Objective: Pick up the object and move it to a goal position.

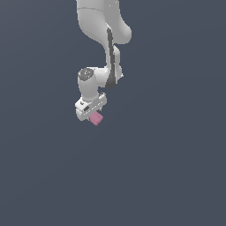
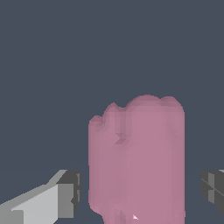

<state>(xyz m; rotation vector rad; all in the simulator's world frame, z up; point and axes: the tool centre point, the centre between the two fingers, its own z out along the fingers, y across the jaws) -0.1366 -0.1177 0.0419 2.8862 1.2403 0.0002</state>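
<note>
Pink block [image 2: 136,162] sits between gripper [image 2: 140,192] fingers, long axis pointing away from wrist; fingers wide, gaps both sides, nothing gripped

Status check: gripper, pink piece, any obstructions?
Gripper open, fingers straddling the pink piece, gaps visible both sides. Piece not gripped yet. Nothing else in view near it.
</note>
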